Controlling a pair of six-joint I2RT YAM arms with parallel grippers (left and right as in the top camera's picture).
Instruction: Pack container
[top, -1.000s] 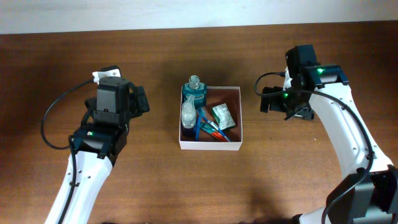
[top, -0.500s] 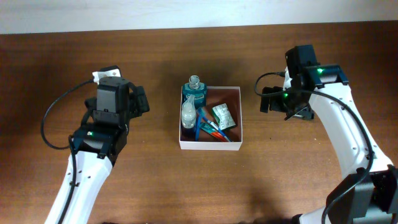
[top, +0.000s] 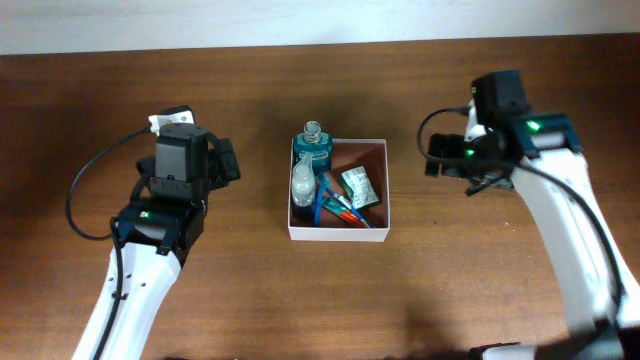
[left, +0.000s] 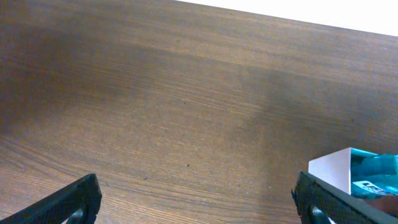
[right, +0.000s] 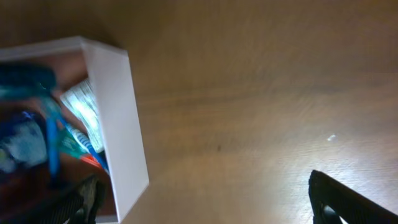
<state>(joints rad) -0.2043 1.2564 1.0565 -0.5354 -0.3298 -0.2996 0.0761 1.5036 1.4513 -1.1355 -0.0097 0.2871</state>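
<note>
The container (top: 383, 190) is a square white-walled box with a reddish-brown inside at the table's middle. It holds a blue bottle (top: 313, 148), a clear bottle (top: 302, 182), a green-and-white packet (top: 359, 187) and blue and red tubes (top: 335, 208). My left gripper (left: 199, 202) is open and empty over bare table left of the container, whose corner (left: 333, 168) shows in the left wrist view. My right gripper (right: 208, 199) is open and empty to the right of the container, over bare table.
The wooden table (top: 470, 290) has a pale wall along its far edge (top: 320, 20). Cables run along both arms. Nothing else lies on the table.
My right arm has shifted a little to the right and toward the front. The left arm and the container have not moved.
</note>
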